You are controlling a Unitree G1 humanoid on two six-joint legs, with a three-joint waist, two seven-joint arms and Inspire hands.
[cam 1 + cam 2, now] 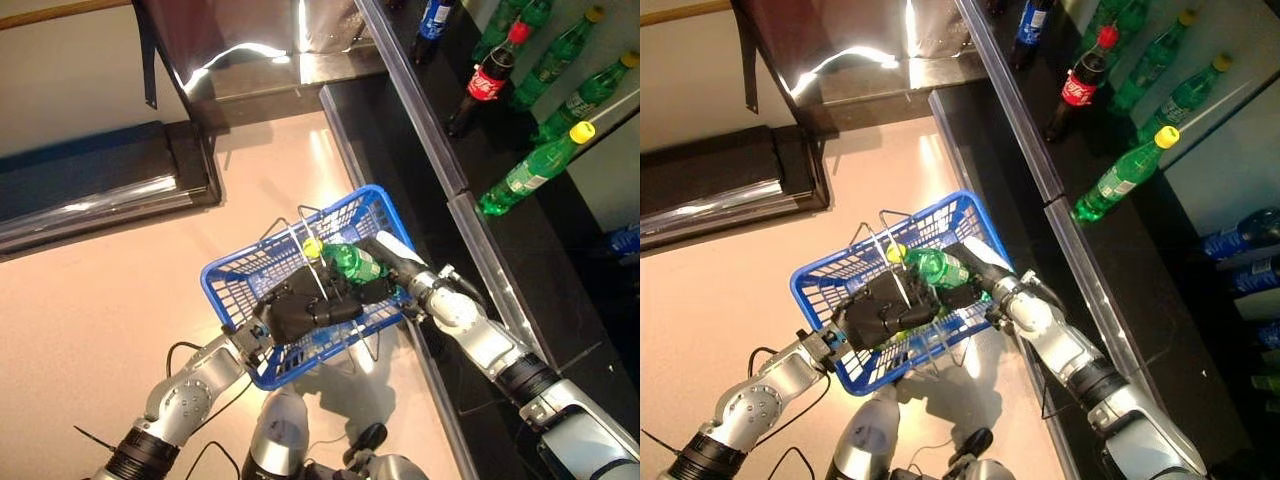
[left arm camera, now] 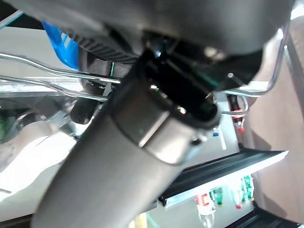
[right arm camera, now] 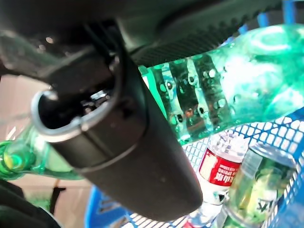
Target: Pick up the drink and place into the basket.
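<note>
The blue basket [image 1: 235,280] hangs raised in front of me, and my left hand [image 1: 300,310] is shut on its thin wire handles [image 1: 305,255]. My right hand [image 1: 385,275] reaches over the basket and is shut on a green bottle [image 1: 345,260] with a yellow cap, holding it on its side above the basket's inside. In the right wrist view the green bottle [image 3: 228,90] lies across my thumb [image 3: 128,156], over the basket's mesh [image 3: 280,137]. A clear bottle with a red label [image 3: 218,166] and a green can [image 3: 256,185] lie in the basket.
A black shelf [image 1: 470,190] runs along the right, with green bottles [image 1: 530,170], a dark cola bottle [image 1: 485,85] and a blue-labelled bottle [image 1: 435,20] on it. A dark mat [image 1: 100,180] and a shiny metal cabinet base [image 1: 250,50] stand at the back left.
</note>
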